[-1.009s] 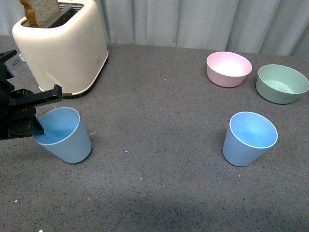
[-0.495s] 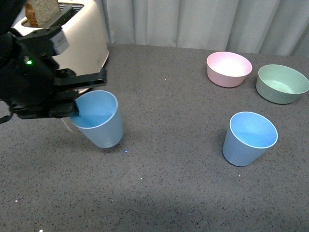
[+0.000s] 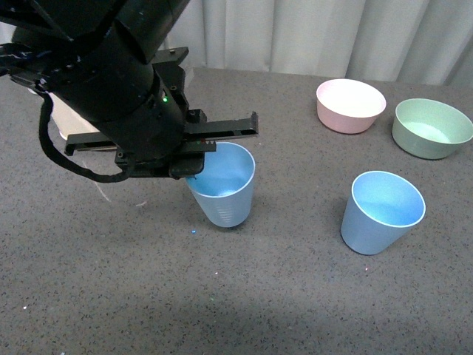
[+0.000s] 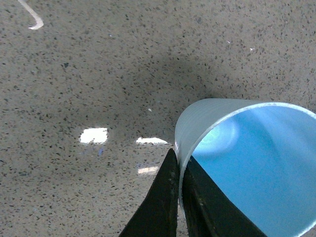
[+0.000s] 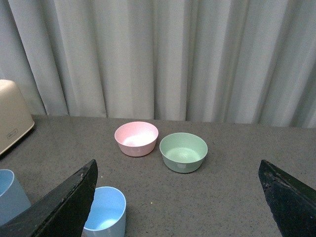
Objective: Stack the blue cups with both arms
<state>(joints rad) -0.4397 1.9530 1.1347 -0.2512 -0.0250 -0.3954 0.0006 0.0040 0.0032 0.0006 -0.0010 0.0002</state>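
My left gripper [image 3: 198, 171] is shut on the near-left rim of a light blue cup [image 3: 224, 188] and holds it upright just above the grey table, left of centre. In the left wrist view the two black fingers [image 4: 165, 197] pinch the cup's thin rim [image 4: 180, 148], one inside and one outside. The second blue cup [image 3: 381, 211] stands alone at the right, upright on the table; it also shows in the right wrist view [image 5: 104, 216]. My right gripper [image 5: 177, 207] is open and empty, high above the table, and is out of the front view.
A pink bowl [image 3: 349, 105] and a green bowl [image 3: 431, 127] stand at the back right. The left arm [image 3: 111, 81] hides most of a cream toaster [image 5: 12, 121] at the back left. Grey curtains hang behind the table's far edge.
My left arm has carried the blue cup to the right, from the far left toward the table's middle, lifting it a little. The second cup and the bowls have not moved.
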